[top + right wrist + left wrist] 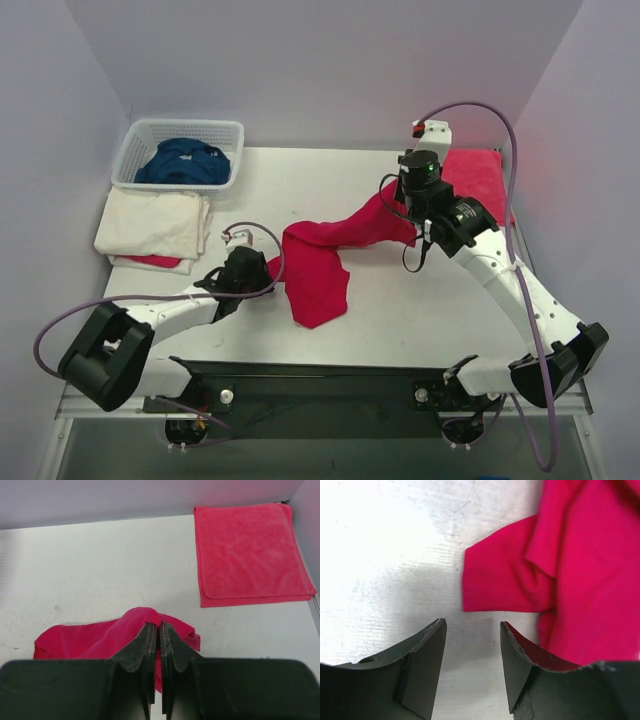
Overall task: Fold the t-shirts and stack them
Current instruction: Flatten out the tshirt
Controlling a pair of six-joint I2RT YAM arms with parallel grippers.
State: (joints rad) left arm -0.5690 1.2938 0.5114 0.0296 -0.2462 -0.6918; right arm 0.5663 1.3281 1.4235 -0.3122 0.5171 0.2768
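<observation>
My right end effector (pixel 156 626) is pinching a bunched fold of the crimson shirt (pixel 318 268), which lies ropey from the centre of the surface (pixel 300 180) toward 2 o'clock. My left end effector (pixel 472 626) is spread and empty, with the shirt's edge just off at its 1 o'clock. Risks: the thin pinch slips if I pull, the twist drags the whole shirt instead of flattening it, or left closes on bare surface and misses the edge.
</observation>
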